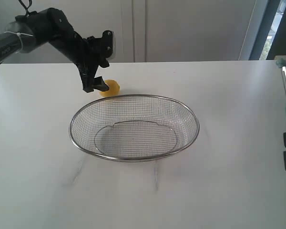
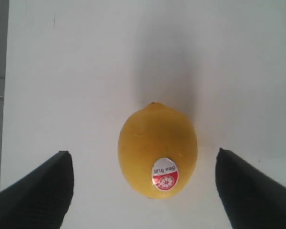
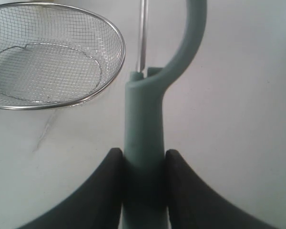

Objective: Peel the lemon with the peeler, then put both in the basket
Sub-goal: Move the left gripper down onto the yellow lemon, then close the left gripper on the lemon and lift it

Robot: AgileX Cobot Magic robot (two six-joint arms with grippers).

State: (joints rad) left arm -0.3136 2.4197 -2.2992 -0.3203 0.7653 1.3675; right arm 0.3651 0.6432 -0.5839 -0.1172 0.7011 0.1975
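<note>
The lemon (image 2: 157, 151) lies on the table (image 1: 219, 143) just behind the basket (image 1: 133, 96), outside it, with the left gripper (image 1: 95, 87) spread wide to either side and holding nothing. It looks firm, waxy and ready to roll, so the fingers should close across its widest middle, though whether they hang low enough is hard to judge. The right gripper (image 3: 143, 162) is clamped on the peeler (image 3: 145, 119) by its stiff teal handle

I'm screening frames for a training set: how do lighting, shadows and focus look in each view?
Exterior view: even, soft light; the basket throws faint streaky shadows on the table. Left wrist view: lemon sharp, sticker readable, a soft grey shadow beside it. Right wrist view: peeler handle close, slightly soft.
</note>
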